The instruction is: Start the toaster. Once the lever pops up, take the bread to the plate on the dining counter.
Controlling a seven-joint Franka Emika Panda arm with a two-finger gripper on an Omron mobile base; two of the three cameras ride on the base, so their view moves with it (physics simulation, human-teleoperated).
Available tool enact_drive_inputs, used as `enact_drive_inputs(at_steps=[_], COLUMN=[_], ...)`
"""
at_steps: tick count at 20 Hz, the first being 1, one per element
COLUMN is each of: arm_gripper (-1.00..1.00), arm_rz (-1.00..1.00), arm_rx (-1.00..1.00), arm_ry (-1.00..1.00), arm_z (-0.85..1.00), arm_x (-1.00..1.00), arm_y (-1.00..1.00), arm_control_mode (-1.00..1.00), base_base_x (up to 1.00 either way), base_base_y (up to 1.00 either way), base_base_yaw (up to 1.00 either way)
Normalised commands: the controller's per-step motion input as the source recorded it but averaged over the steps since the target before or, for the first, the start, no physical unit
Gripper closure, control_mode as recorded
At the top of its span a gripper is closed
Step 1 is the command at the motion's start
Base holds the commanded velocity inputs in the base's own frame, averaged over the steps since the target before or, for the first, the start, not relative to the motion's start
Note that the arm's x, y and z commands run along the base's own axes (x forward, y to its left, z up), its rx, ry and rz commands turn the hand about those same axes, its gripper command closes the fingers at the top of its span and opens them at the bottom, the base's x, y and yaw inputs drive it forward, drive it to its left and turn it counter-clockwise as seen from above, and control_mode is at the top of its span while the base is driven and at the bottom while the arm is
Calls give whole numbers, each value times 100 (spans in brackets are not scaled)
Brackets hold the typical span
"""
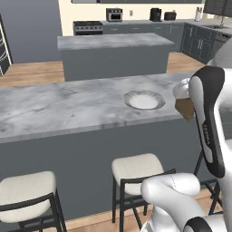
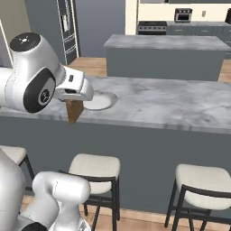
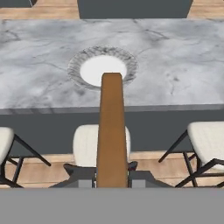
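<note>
My gripper point(image 3: 112, 179) is shut on the bread point(image 3: 111, 131), a brown toast slice seen edge-on in the hand view. In the base views the bread point(image 1: 185, 108) point(image 2: 73, 111) hangs below the hand point(image 2: 74, 95) at the near edge of the dining counter point(image 1: 68, 108). The white plate point(image 1: 144, 99) point(image 2: 100, 101) point(image 3: 103, 70) lies on the marble top just beyond the slice, apart from it. Far back on the kitchen worktop stands a small dark shape that may be the toaster point(image 1: 170, 16).
Cream-seated stools point(image 1: 136, 168) point(image 2: 95, 168) stand along the counter's near side under the hand. The shorter grey-topped island point(image 1: 113, 54) sits behind the counter. A taller black coffee machine point(image 1: 155, 14) stands at the far back.
</note>
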Motion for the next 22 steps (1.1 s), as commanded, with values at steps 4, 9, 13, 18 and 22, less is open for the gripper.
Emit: enact_drive_inputs(at_steps=[4, 9, 13, 18, 22], arm_gripper=[100, 100, 100, 100, 100], arm_rz=[0, 0, 2, 5, 7], arm_rx=[0, 0, 0, 0, 1], arm_ry=[0, 1, 0, 0, 1], arm_z=[0, -9, -18, -20, -18], arm_x=[56, 50, 43, 46, 44], arm_y=[13, 18, 5, 0, 0], arm_control_mode=[-100, -100, -100, -100, -100], base_base_x=[0, 0, 0, 0, 0], base_base_y=[0, 0, 0, 0, 0], base_base_yaw=[0, 0, 0, 0, 0])
